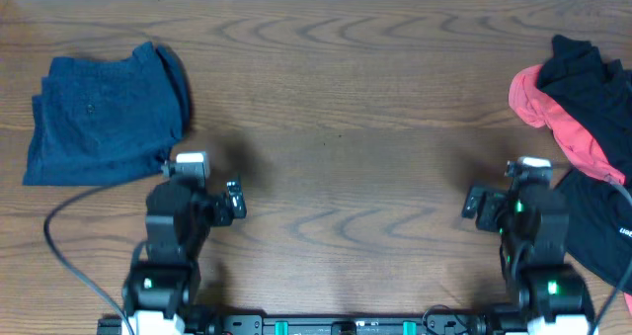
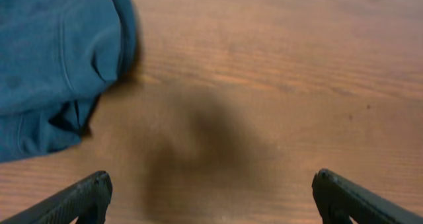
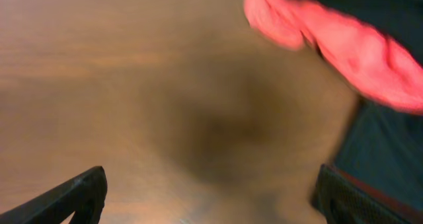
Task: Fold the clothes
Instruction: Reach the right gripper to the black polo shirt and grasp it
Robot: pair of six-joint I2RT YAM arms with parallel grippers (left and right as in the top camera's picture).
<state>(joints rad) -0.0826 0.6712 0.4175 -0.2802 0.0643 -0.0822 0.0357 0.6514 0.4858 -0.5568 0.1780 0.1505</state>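
A folded blue garment (image 1: 99, 113) lies at the table's far left; its edge shows in the left wrist view (image 2: 53, 59). A pile of unfolded clothes sits at the right edge: a pink-red garment (image 1: 558, 123) under a black one (image 1: 592, 78), with another dark garment (image 1: 602, 226) below. In the right wrist view the pink garment (image 3: 337, 45) and a dark garment (image 3: 383, 151) show at upper right. My left gripper (image 1: 190, 167) (image 2: 211, 197) is open and empty just right of the blue garment. My right gripper (image 1: 528, 167) (image 3: 211, 197) is open and empty beside the pile.
The brown wooden table (image 1: 336, 147) stretches between the two arms. Black cables (image 1: 69, 246) run from the arm bases at the front edge.
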